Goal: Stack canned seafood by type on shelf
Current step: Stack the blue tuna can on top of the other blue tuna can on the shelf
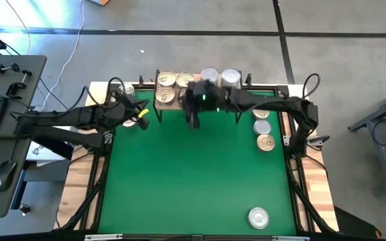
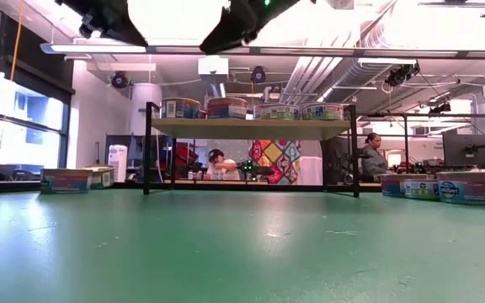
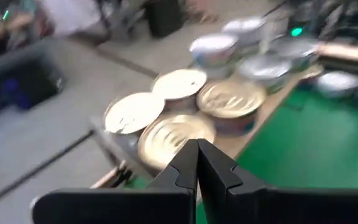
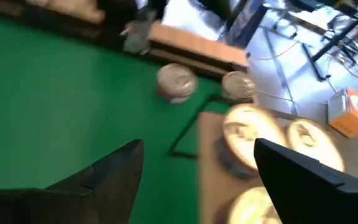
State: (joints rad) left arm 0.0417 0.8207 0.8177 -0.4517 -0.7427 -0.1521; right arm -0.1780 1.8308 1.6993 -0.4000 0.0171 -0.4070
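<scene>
- The right gripper (image 4: 197,180) hangs with its two dark fingers (image 4: 114,171) spread wide and nothing between them, poised over the near edge of the shelf (image 1: 203,90) at the far side of the green table (image 1: 193,174).
- The left gripper (image 3: 197,165) has its jaws pressed together and empty, just beside the shelf's left end.
- Gold-lidded tins (image 1: 165,88) crowd the shelf's left part; silver-lidded tins (image 1: 220,76) sit to their right.
- More tins (image 1: 264,132) rest on the table by the right edge, and one silver tin (image 1: 258,217) lies alone near the front.
</scene>
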